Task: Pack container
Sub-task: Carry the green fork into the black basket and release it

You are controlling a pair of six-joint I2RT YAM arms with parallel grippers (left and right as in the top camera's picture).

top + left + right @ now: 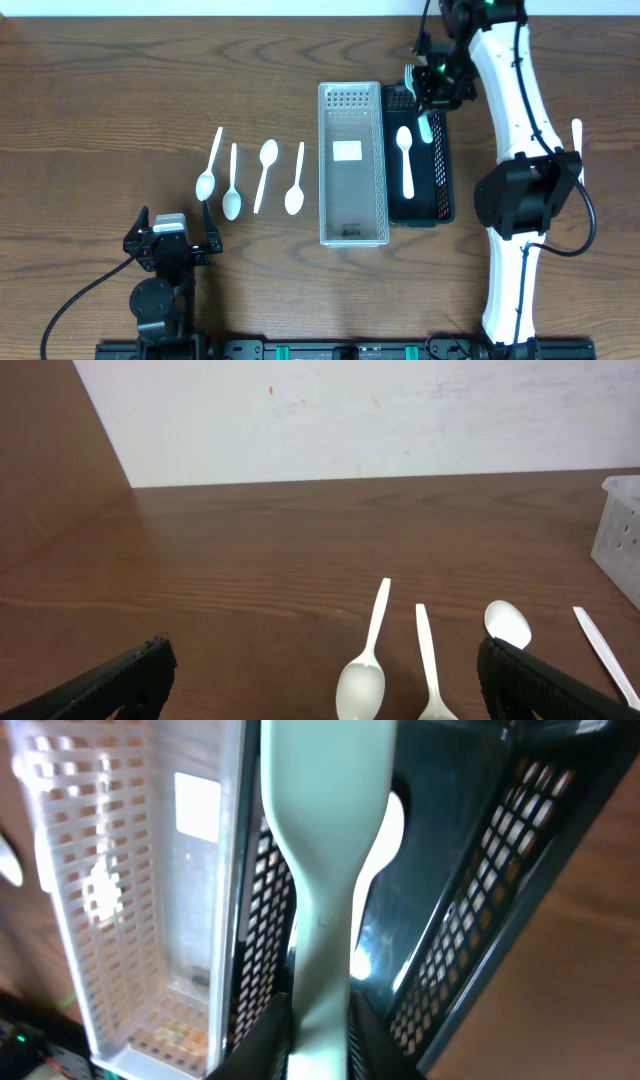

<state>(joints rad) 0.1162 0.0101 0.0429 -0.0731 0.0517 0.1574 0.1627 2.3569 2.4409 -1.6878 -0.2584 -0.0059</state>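
Observation:
My right gripper (436, 88) is shut on a pale green utensil (426, 126) and holds it over the far end of the black basket (443, 170). In the right wrist view the utensil (325, 870) runs up from my fingers (320, 1040) over that basket (480, 920). A white spoon (405, 160) lies inside the black basket. The clear white basket (326, 165) stands just left of it. Several white spoons (232, 185) lie in a row on the table to the left. My left gripper (170, 245) is open and empty, just in front of the spoons (362, 685).
One more white utensil (577, 135) lies at the far right, partly behind my right arm. The white basket's corner (622, 530) shows at the right edge of the left wrist view. The table (100, 100) is dark wood.

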